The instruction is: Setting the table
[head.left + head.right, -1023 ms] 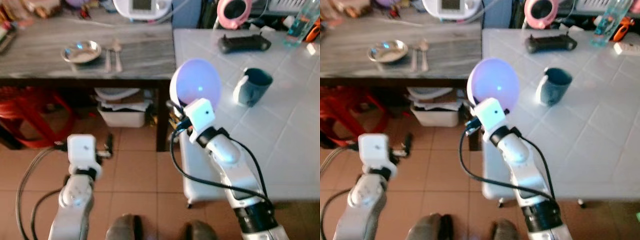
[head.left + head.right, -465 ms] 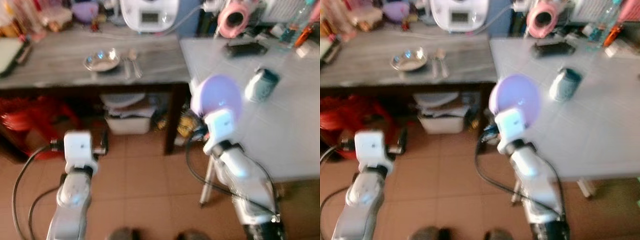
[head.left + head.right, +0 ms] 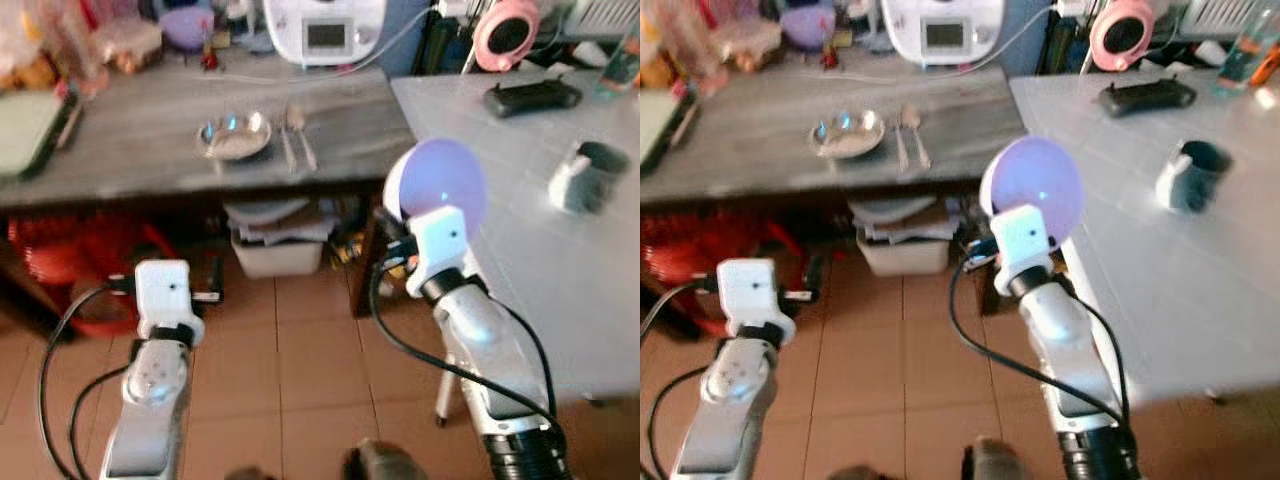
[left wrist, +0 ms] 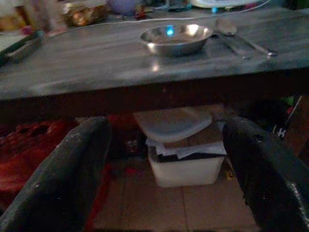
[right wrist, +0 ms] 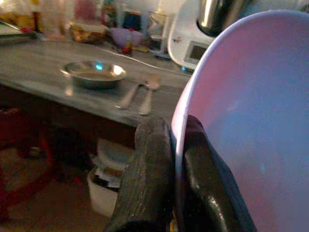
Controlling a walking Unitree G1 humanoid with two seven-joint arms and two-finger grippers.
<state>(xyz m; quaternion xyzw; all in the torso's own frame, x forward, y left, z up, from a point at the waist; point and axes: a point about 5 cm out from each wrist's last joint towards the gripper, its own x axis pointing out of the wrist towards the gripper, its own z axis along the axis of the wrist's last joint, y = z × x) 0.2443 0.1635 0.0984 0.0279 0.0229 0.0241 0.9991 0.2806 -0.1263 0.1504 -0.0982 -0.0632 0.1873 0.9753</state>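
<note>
Right gripper [image 5: 176, 159] pinched on the rim of a lilac bowl [image 3: 437, 180], held upright in the air between the grey table [image 3: 130, 140] and the white table [image 3: 560, 260]. Left gripper [image 4: 166, 159] at about table height over the tiled floor [image 3: 300, 360], fingers [image 4: 72, 169] spread wide, holding nothing, facing the grey table's edge. On that table: steel bowl [image 3: 234, 136], two spoons [image 3: 296, 132] just beside it, white appliance [image 3: 325, 28] behind. On the white table: dark mug [image 3: 580, 176], black controller [image 3: 532, 94]. White bin [image 4: 186, 166] under the grey table.
</note>
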